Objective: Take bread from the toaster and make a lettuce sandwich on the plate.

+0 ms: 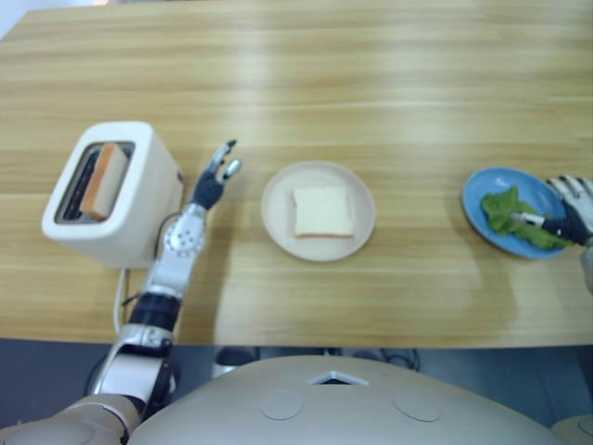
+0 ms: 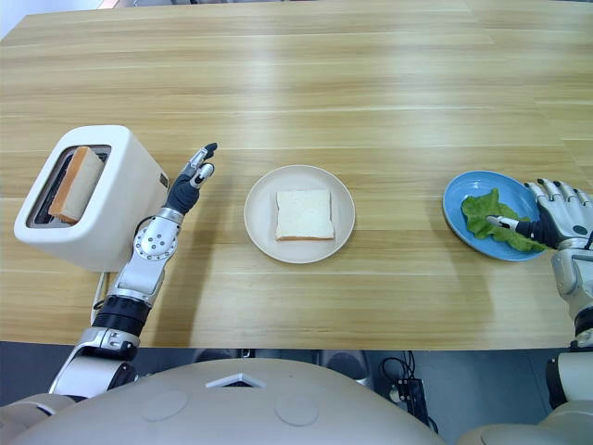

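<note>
A pale wooden table (image 2: 371, 74) runs the full width in front of me, its grain going side to side.

My left hand (image 2: 190, 176) is raised well above the wood on a forearm that angles up from the near edge. It is open and holding nothing, with the fingertips (image 2: 206, 151) pointing away from me. My right hand (image 2: 561, 215) sits low at the far right, at the edge of a blue plate (image 2: 456, 197), and part of it reaches in over the lettuce (image 2: 484, 215). It is open and does not have hold of the leaf.

Past the near edge of the table there is dark floor with some cables (image 2: 398, 375) lying on it.

The toaster (image 2: 111, 227) stands just beside my left hand, on its outer side, and is close to the forearm. One slice of bread (image 2: 74, 183) stands upright in the toaster's slot. On the inner side of that hand, near but apart from it, is a cream plate (image 2: 262, 236) with a second slice (image 2: 304, 214) lying flat in the middle. That plate lies between my two hands and closer to the left. The lettuce is on the blue plate right under my right hand, well apart from the cream plate.
</note>
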Robot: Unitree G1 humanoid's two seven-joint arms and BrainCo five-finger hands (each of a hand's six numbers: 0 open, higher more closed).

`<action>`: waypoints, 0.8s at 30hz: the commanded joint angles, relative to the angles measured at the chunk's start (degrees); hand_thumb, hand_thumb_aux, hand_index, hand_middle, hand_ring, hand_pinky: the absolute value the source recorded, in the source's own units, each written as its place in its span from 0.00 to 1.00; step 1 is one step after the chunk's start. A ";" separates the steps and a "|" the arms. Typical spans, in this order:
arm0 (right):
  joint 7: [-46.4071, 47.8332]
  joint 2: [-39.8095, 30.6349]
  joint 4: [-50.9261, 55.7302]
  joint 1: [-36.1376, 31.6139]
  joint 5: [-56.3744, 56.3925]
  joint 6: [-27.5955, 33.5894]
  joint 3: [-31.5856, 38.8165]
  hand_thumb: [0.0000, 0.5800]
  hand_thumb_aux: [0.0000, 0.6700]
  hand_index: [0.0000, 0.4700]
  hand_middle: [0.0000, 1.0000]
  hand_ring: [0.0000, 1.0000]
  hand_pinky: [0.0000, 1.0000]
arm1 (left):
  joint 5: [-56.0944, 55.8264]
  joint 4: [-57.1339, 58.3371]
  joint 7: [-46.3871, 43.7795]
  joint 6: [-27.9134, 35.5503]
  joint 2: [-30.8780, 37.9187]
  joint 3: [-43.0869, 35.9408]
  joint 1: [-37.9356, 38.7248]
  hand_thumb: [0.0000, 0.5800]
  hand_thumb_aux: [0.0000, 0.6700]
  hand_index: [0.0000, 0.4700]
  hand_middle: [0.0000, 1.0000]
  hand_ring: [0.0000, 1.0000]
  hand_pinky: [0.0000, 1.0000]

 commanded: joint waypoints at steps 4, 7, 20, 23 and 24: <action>-1.02 0.78 3.02 -2.02 -0.29 0.79 6.12 0.00 0.00 0.00 0.00 0.00 0.00 | 0.75 0.49 0.54 0.12 -0.48 0.03 1.23 0.00 0.00 0.00 0.00 0.00 0.00; -0.80 1.06 4.09 -2.95 -0.01 1.02 7.91 0.00 0.00 0.00 0.00 0.00 0.00 | 0.91 0.92 0.70 0.01 -0.53 -0.01 1.36 0.00 0.00 0.00 0.00 0.00 0.00; 1.20 2.12 6.90 -4.01 3.75 0.06 10.54 1.00 1.00 0.98 1.00 1.00 1.00 | 1.26 1.86 0.87 -0.21 -0.78 -0.15 1.70 0.00 0.00 0.00 0.00 0.00 0.00; 1.20 2.07 6.98 -4.13 4.29 -0.05 10.91 1.00 1.00 0.98 1.00 1.00 1.00 | 1.29 2.11 0.96 -0.28 -0.83 -0.12 1.62 0.00 0.00 0.00 0.00 0.00 0.00; 1.19 2.05 6.99 -4.21 4.49 -0.13 10.99 1.00 1.00 0.98 1.00 1.00 1.00 | 1.31 2.26 1.00 -0.28 -0.87 -0.13 1.54 0.00 0.00 0.00 0.00 0.00 0.00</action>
